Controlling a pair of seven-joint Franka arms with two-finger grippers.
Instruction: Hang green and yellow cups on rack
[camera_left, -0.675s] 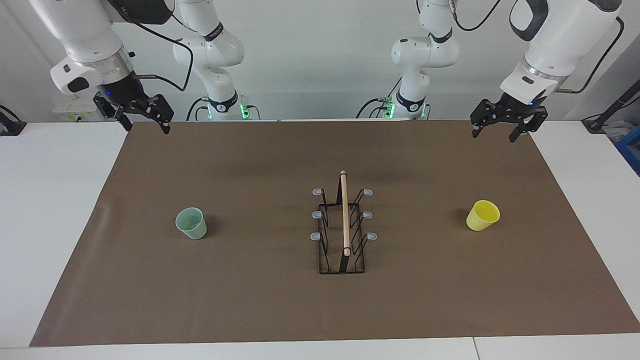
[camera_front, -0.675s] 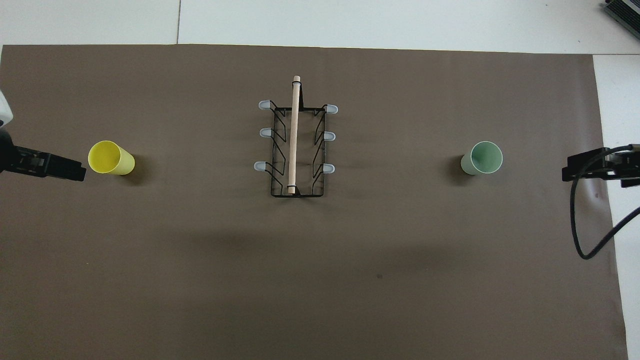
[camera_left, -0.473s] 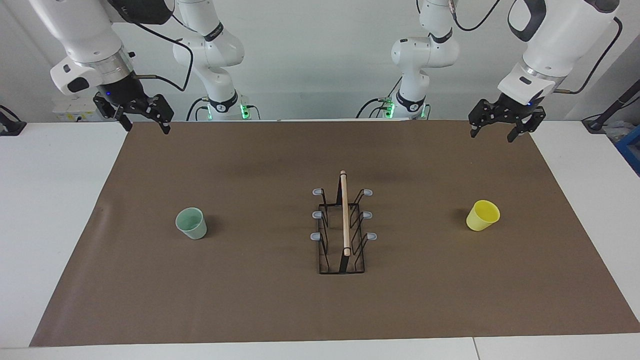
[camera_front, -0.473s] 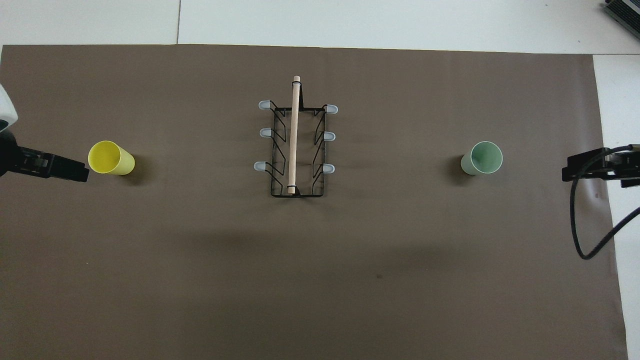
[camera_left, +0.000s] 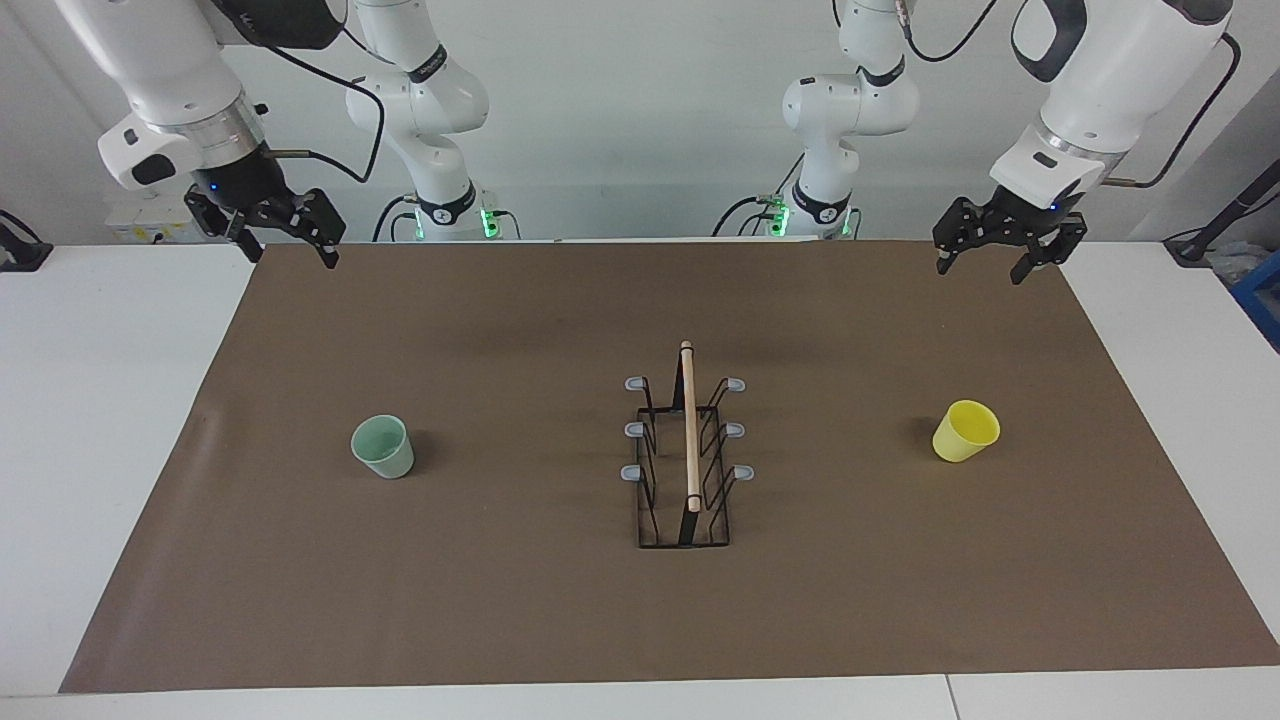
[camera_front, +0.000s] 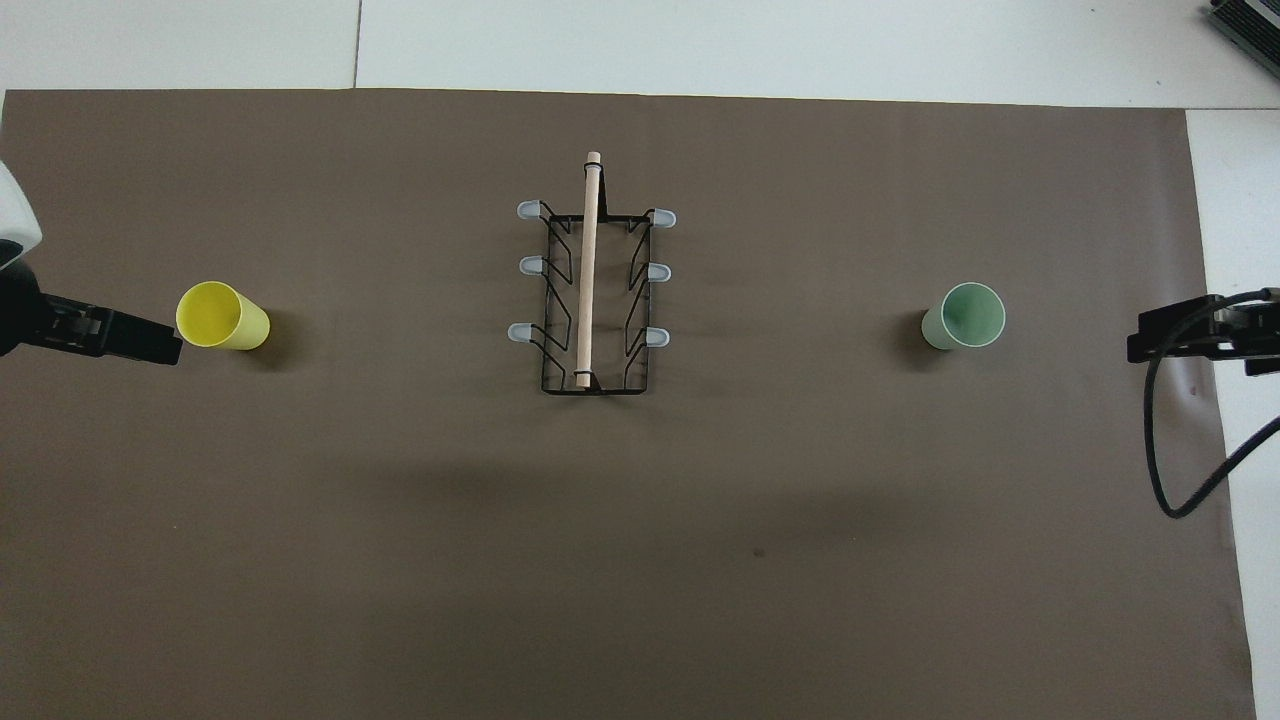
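Rack (camera_left: 686, 460) stands mid-mat, all pegs bare. Green cup (camera_left: 382, 446) upright toward right arm's end, yellow cup (camera_left: 965, 431) toward left arm's. Left gripper (camera_left: 979, 267) and right gripper (camera_left: 292, 252) raised, jaws apart, holding nothing.

- Cups: two in all, one green cup (camera_left: 382, 446) (camera_front: 965, 316) and one yellow cup (camera_left: 966, 431) (camera_front: 221, 316).
- Rack (camera_left: 684, 462) (camera_front: 592, 290): one, black wire.
- Wooden rod (camera_left: 689, 425) (camera_front: 588, 270) on the rack: one.
- Grey-tipped pegs (camera_left: 634, 383) (camera_front: 527, 210): six, three along each long side of the rack.
- Robot arms: two, each with one end effector, namely the left end effector (camera_left: 982, 266) (camera_front: 160, 347) and the right end effector (camera_left: 293, 258) (camera_front: 1150, 345).
- Brown mat (camera_left: 500, 600) (camera_front: 400, 550): one, on the one table (camera_left: 100, 400) (camera_front: 700, 40).
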